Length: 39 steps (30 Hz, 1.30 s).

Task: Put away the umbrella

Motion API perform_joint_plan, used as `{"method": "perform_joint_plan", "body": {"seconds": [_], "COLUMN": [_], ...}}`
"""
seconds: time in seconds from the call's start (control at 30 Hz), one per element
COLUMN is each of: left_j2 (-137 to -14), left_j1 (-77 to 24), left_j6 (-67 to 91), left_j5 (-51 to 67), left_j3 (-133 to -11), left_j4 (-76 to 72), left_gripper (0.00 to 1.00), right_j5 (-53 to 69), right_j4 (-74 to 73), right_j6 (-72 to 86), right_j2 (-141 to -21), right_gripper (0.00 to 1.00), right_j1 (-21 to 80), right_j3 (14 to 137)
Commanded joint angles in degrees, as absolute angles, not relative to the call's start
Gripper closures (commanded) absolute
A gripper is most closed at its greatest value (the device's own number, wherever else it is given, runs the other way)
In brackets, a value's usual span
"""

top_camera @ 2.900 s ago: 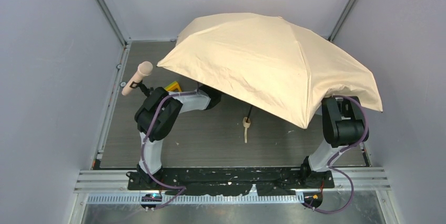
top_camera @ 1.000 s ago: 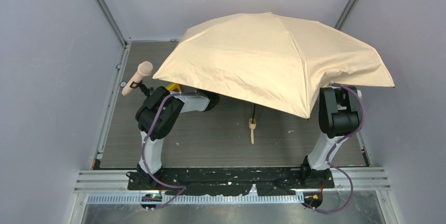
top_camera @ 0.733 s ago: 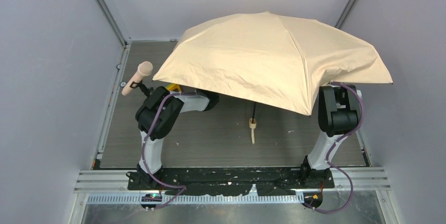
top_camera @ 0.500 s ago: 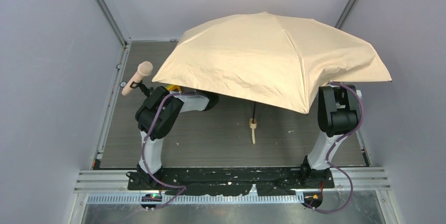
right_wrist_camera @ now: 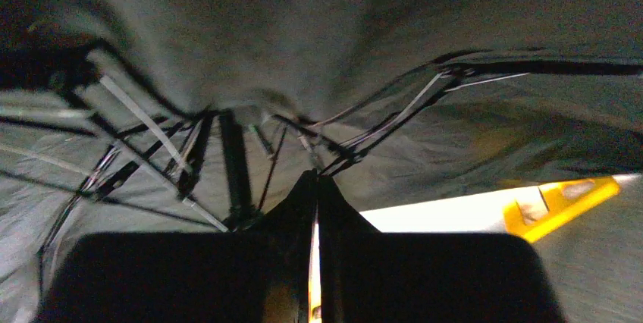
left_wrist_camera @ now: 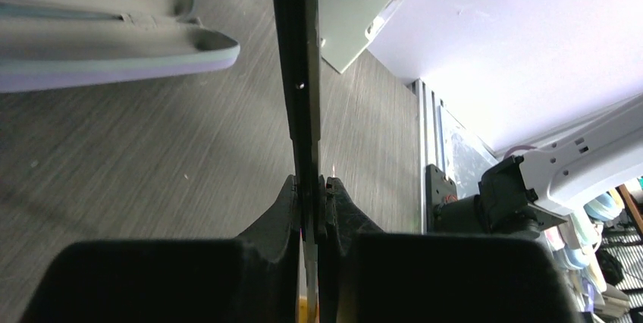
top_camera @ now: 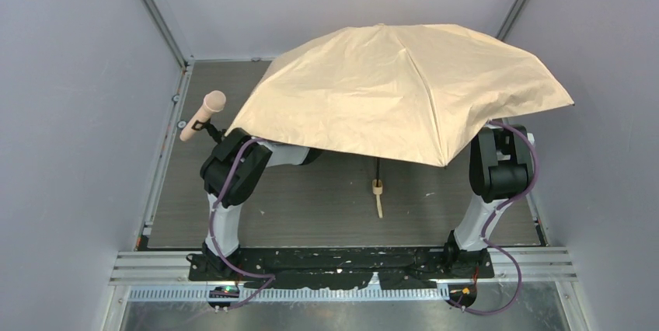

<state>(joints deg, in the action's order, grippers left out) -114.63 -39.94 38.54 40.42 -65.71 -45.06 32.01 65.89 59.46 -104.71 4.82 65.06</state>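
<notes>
The umbrella (top_camera: pixel 404 90) stands open over the middle and right of the table, its beige canopy hiding both grippers in the top view. Its tan handle (top_camera: pixel 378 186) and strap hang below the front edge. In the left wrist view my left gripper (left_wrist_camera: pixel 311 186) is shut on the umbrella's thin black shaft (left_wrist_camera: pixel 297 50), which runs straight up from the jaws. My right gripper (right_wrist_camera: pixel 316 180) is under the canopy, jaws shut with the tips together, right where thin black ribs (right_wrist_camera: pixel 379 130) meet. Whether a rib is pinched there I cannot tell.
A pink-headed microphone (top_camera: pixel 203 115) stands at the left edge of the table. A lavender-grey case (left_wrist_camera: pixel 114 42) lies on the table beside the left gripper. A yellow object (right_wrist_camera: pixel 561 198) shows under the canopy's edge. Grey walls close in both sides.
The right gripper has closed from half open. The canopy has tilted and shifted, its right edge higher in the top view and its left edge now over the yellow object. The handle moved slightly right.
</notes>
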Motion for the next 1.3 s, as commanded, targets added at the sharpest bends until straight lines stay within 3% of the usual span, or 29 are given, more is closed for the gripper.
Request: {"method": "perform_joint_plan", "body": {"seconds": [0.0,0.1,0.2,0.37,0.83,1.27], "left_j2": [-113.38,-112.91,-112.44,-112.42,-111.91,-111.30], "left_j1": [-41.57,-41.57,-41.21,-39.98,-39.66,-39.64], "left_j6": [34.31,36.13,40.84,47.68,49.26,47.09], "left_j5": [45.74,45.20,43.34,40.91,39.86,39.55], "left_j3": [-65.55,-64.58,-62.69,-60.30,-60.33,-60.88], "left_j4": [-46.14,-47.76,-52.19,-59.06,-56.87,-52.30], "left_gripper": [1.00,1.00,1.00,1.00,1.00,1.00], "right_j5": [30.67,31.46,32.23,32.28,35.64,36.11], "right_j4": [60.54,64.11,70.87,80.35,79.09,77.14], "right_j6": [55.11,57.39,62.14,65.61,58.96,58.19], "right_j2": [-102.32,-103.05,-104.54,-104.43,-99.31,-99.15], "right_gripper": [0.93,0.85,0.60,0.34,0.29,0.28], "right_j1": [5.52,5.54,5.43,5.37,6.38,9.67], "right_j3": [66.84,66.77,65.57,61.24,50.98,56.97]}}
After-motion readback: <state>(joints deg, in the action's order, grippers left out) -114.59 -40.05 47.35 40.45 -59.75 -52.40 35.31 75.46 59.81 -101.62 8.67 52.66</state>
